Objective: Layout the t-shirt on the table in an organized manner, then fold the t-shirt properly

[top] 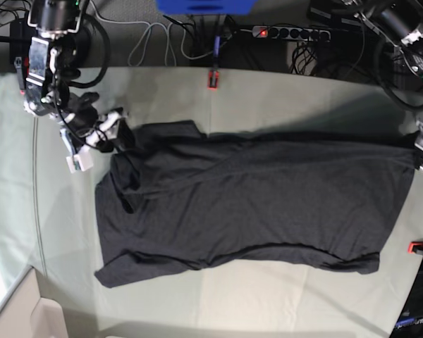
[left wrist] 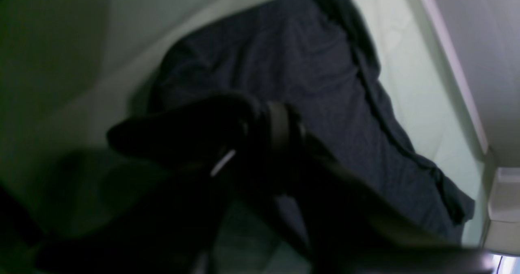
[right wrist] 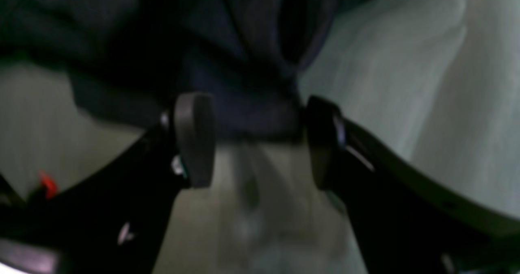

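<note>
The black t-shirt (top: 254,204) lies spread across the pale grey-green table (top: 268,91), plain side up, with folds at its left end. My right gripper (top: 116,130) is at the shirt's upper left corner. In the right wrist view it (right wrist: 258,140) is open, and the shirt's edge (right wrist: 243,63) lies between the tips of its pads (right wrist: 195,140). My left gripper (top: 419,151) is at the shirt's far right corner. In the dark, blurred left wrist view it (left wrist: 260,132) looks shut on bunched black cloth, with the shirt (left wrist: 284,63) stretching away over the table (left wrist: 406,63).
Red clamps (top: 212,79) (top: 417,247) sit on the table's edges, and one shows in the right wrist view (right wrist: 48,184). A power strip (top: 289,32) and cables lie beyond the far edge. A white box (top: 28,317) stands at the front left corner.
</note>
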`<act>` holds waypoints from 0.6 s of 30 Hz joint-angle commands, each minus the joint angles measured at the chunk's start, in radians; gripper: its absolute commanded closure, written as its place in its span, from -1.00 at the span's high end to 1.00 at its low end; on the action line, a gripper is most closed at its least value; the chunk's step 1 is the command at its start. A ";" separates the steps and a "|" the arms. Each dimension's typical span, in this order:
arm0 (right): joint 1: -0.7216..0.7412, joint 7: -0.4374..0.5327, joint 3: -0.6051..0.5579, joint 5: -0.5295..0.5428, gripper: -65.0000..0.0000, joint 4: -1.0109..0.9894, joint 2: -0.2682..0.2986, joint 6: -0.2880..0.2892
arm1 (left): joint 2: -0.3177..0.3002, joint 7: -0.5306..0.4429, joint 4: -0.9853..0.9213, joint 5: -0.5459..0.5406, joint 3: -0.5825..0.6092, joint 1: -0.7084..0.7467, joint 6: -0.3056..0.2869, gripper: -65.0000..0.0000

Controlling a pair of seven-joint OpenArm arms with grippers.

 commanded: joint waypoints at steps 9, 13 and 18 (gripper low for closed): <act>-0.001 0.041 -0.041 0.007 -0.28 -0.061 0.013 0.010 | -0.019 -0.018 0.018 -0.013 -0.006 -0.004 -0.005 -0.60; -0.032 0.040 -0.088 0.007 -0.99 -0.055 0.014 0.010 | -0.019 -0.018 0.020 -0.013 -0.006 -0.004 -0.005 -0.60; -0.070 0.043 -0.082 0.008 -1.00 -0.053 0.017 0.010 | -0.019 -0.015 0.027 -0.013 -0.006 -0.003 -0.006 -0.60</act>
